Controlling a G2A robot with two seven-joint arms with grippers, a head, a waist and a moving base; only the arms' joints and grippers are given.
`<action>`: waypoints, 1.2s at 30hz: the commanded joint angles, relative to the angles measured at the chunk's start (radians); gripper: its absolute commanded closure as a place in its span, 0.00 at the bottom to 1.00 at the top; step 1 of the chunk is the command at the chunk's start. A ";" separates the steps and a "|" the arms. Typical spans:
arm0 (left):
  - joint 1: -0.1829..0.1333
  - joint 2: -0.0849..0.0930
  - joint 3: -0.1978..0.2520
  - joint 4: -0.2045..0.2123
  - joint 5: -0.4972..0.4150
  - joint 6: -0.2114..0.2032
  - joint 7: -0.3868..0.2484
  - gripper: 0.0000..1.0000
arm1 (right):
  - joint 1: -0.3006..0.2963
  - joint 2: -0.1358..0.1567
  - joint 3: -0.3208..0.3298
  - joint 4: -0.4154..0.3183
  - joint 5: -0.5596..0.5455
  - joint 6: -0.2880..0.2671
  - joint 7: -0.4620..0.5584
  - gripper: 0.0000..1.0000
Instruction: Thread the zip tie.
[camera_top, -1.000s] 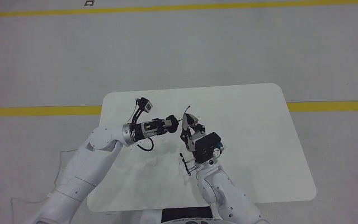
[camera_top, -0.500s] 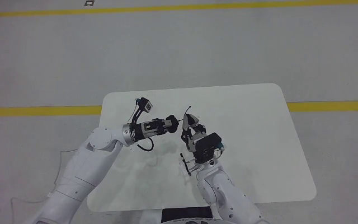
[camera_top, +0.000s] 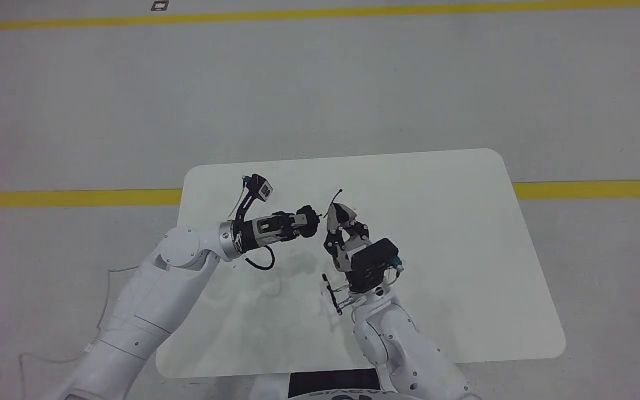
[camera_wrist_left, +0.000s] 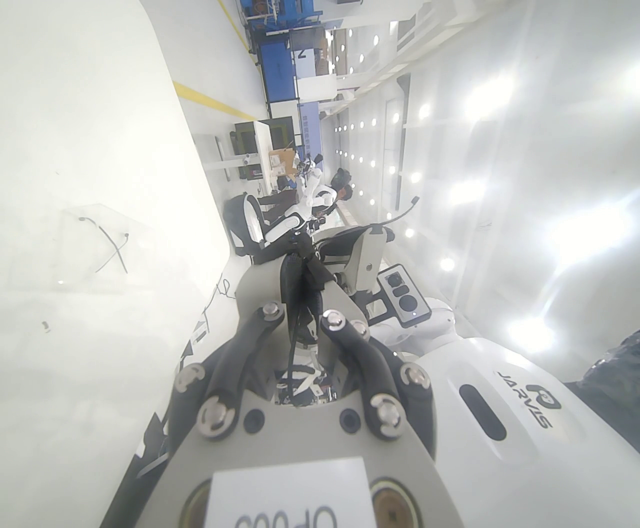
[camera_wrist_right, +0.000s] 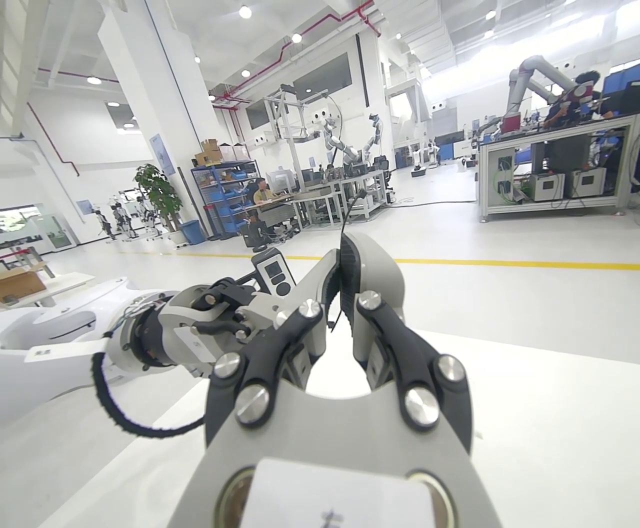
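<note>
The zip tie (camera_top: 335, 196) is a thin black strap held in the air over the middle of the white table (camera_top: 450, 220). My right gripper (camera_top: 336, 215) is shut on it, and its free tail (camera_wrist_right: 351, 212) rises above the fingertips. In the right wrist view the right gripper (camera_wrist_right: 341, 260) pinches the strap between its dark pads. My left gripper (camera_top: 310, 217) sits just left of it, nearly touching. In the left wrist view the left gripper (camera_wrist_left: 300, 252) is shut on another stretch of the strap (camera_wrist_left: 291, 345), which runs back between the fingers.
Two spare black zip ties (camera_top: 333, 290) lie crossed on the table close to the right wrist, and they also show as crossed ties (camera_wrist_left: 112, 245) in the left wrist view. Open table surface extends to the right and far side.
The right wrist has shifted very slightly. Both grippers keep their hold and place.
</note>
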 joint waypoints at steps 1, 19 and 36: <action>0.000 0.000 0.000 0.000 0.000 0.000 0.000 1.00 | 0.001 0.000 -0.001 -0.001 -0.001 -0.009 -0.014 1.00; 0.002 0.000 0.002 -0.002 0.002 0.004 0.011 1.00 | 0.018 0.001 -0.007 0.017 -0.037 -0.023 -0.057 1.00; 0.007 0.005 0.000 0.000 0.011 0.018 0.001 1.00 | 0.048 0.003 -0.006 0.076 -0.145 0.013 -0.104 1.00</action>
